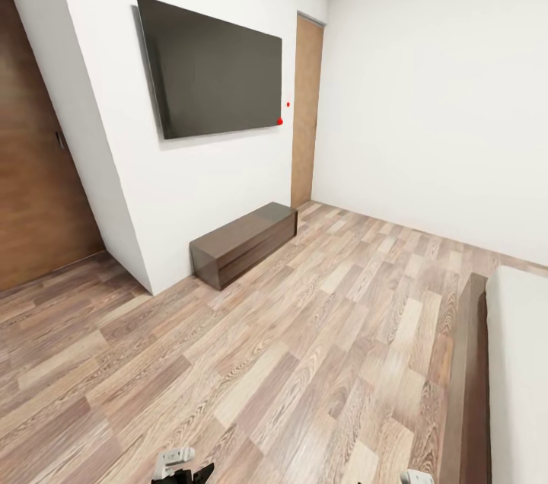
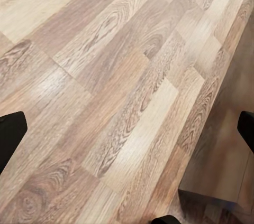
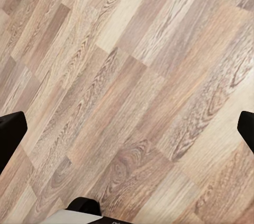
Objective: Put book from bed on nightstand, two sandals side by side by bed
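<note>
Currently both grippers hang spread wide with nothing between the fingers: left gripper [image 2: 127,129] and right gripper [image 3: 127,129] both over bare wood floor [image 1: 266,362]. Further out, the bed [image 1: 517,370] sits at the head view's right edge; low wall cabinet [image 1: 243,243] under the TV [image 1: 213,69].

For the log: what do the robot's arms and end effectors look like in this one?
Little shows. In the head view, the left arm is light grey-white with black parts below; the right arm is a pale grey sliver. In each wrist view, the end effector's fingers are plain black, unmarked.
</note>
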Available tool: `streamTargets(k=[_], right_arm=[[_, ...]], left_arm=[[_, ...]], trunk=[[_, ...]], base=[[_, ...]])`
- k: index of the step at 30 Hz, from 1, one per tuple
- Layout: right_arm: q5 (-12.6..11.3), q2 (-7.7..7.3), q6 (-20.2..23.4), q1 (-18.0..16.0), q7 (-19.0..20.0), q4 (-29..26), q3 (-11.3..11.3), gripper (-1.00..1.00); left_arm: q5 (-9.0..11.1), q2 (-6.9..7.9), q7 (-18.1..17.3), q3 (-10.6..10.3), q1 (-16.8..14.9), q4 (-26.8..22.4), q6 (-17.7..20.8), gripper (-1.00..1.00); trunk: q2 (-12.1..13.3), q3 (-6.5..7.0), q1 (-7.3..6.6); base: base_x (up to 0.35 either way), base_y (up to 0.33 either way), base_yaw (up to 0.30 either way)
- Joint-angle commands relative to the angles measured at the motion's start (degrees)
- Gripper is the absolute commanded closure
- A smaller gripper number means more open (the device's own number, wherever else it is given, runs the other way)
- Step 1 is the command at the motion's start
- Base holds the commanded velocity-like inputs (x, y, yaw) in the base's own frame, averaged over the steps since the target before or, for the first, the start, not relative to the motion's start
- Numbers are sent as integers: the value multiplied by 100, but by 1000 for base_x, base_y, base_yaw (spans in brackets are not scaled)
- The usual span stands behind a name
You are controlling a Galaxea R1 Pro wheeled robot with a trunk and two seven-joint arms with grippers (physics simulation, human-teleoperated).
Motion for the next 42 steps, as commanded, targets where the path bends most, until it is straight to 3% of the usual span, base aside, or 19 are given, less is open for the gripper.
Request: streamTargets(k=[1,9,42], right_arm=[[23,-1,-25,-5,19,8,-24,-100],[23,-1,-25,-4,19,9,-24,-100],[23,-3,-16,-5,19,4,-24,-100]], left_arm=[[-11,1,-28,43,-5,9,-5,-100],[-11,7,-28,45,-5,9,-4,-100],[-2,10,-28,52,-5,9,-4,-100]], trunk=[[-5,-2,0],[-5,20,0],[-5,20,0]], base=[[0,0,0],[95,0,0],[331,0,-18]])
